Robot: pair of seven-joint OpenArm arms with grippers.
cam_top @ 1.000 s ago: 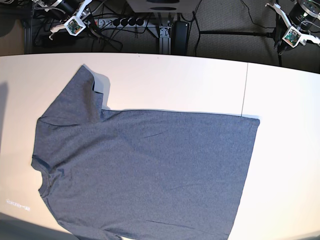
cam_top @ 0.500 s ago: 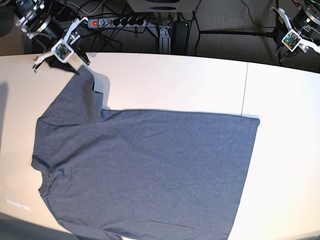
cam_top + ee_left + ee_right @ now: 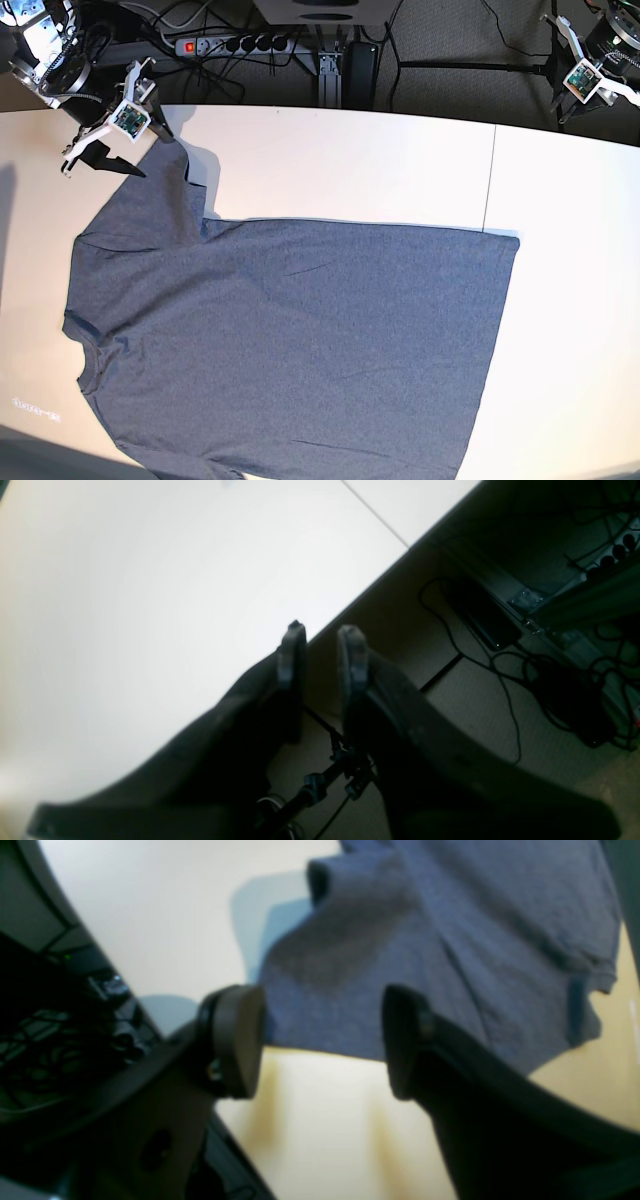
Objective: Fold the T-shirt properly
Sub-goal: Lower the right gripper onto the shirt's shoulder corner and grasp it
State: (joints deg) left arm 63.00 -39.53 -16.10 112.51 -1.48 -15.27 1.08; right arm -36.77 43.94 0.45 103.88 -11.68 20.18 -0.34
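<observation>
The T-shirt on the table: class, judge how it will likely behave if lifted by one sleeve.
The T-shirt would probably droop and trail: it lies flat, limp, with soft creases. It is likely light for its size, being thin knit. The sleeve already bulges near the right gripper, so it may bunch when pinched.

My overhead view was bright and sharp, with the table [image 3: 350, 160] bowed at its edges by the wide lens. The T-shirt [image 3: 290, 340] cast a soft shadow toward the far side beside its sleeve. My left wrist picture was washed out over the table, dim over the floor [image 3: 450, 720], and soft only at the near fingers. My right wrist picture was blurred, its fingers [image 3: 235, 1040] dark.
</observation>
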